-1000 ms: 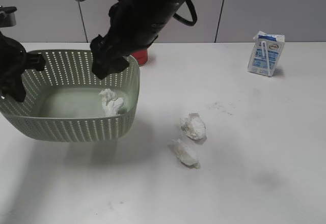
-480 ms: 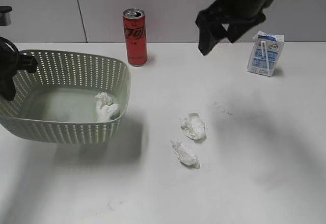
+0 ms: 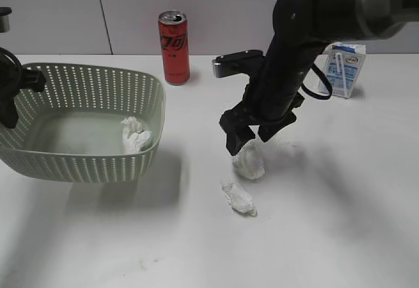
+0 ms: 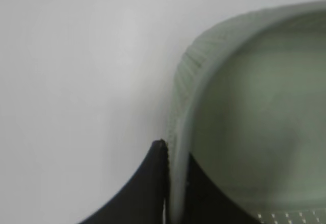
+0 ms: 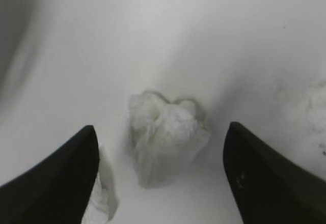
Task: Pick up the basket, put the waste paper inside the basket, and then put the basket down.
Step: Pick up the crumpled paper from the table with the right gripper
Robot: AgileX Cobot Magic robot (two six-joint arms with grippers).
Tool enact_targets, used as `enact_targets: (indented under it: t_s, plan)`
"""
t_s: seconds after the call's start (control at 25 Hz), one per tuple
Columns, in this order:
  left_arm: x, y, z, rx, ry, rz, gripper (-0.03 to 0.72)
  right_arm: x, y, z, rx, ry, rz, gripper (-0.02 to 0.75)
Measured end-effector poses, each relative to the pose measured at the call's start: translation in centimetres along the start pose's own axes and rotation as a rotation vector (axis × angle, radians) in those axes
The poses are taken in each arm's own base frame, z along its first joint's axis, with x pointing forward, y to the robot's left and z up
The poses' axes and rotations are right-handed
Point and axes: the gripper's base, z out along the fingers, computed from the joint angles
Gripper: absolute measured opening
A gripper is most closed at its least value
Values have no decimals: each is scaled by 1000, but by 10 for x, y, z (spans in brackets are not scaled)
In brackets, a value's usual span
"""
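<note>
The pale green basket (image 3: 78,163) hangs slightly above the table at the left, tilted. My left gripper (image 3: 8,98) is shut on its left rim (image 4: 178,132). One white paper wad (image 3: 134,135) lies inside the basket. Two more wads lie on the table: one (image 3: 250,162) directly under my right gripper (image 3: 251,137), one (image 3: 239,198) nearer the front. My right gripper is open and empty, its fingers (image 5: 160,152) on either side of and just above the upper wad (image 5: 165,135); the second wad (image 5: 99,203) shows by the left finger.
A red soda can (image 3: 173,38) stands at the back behind the basket. A blue-and-white milk carton (image 3: 342,69) stands at the back right, partly behind my right arm. The white table (image 3: 340,222) spreads to the front and right.
My right arm has swung from over the basket to the right and down onto the upper table wad. A wad that it left lies in the basket. The basket has shifted slightly left.
</note>
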Motion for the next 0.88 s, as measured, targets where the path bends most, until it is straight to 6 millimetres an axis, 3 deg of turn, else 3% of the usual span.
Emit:
enact_targets:
  t_s: [0.2,0.64,0.72,0.8,0.88]
  plan:
    - [0,0,0,5,1,-4,0,3,-5,20,20,39,-10,548]
    - [0,-2,0,21,2,-15,0,6,-9,32,36,80,-16,357]
    - [0,-2,0,21,2,-15,0,7,-9,32,36,83,-16,280]
    - [0,-2,0,21,2,-15,0,6,-8,31,34,94,-19,136]
    - [0,-2,0,22,2,-16,0,3,-7,27,31,101,-28,52]
